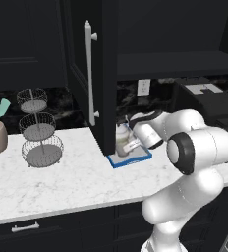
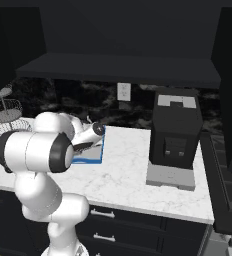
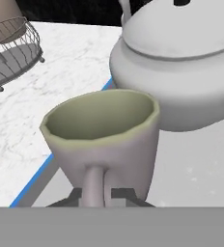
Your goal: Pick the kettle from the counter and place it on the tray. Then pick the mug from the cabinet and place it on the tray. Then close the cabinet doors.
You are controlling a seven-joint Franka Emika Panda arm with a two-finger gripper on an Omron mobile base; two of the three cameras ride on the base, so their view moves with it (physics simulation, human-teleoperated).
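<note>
Beige cylindrical mug (image 3: 104,140) with greenish inner rim, handle pinched between dark gripper (image 3: 103,194) fingers, over blue-rimmed grey tray (image 3: 196,169), just beside squat white kettle (image 3: 181,62), on white marble counter (image 1: 62,182).

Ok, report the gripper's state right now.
Gripper: shut on the mug by its handle, over the tray beside the kettle.

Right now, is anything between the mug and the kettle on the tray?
Nothing: in the hand view the mug sits just before the kettle, bare tray beside them.
</note>
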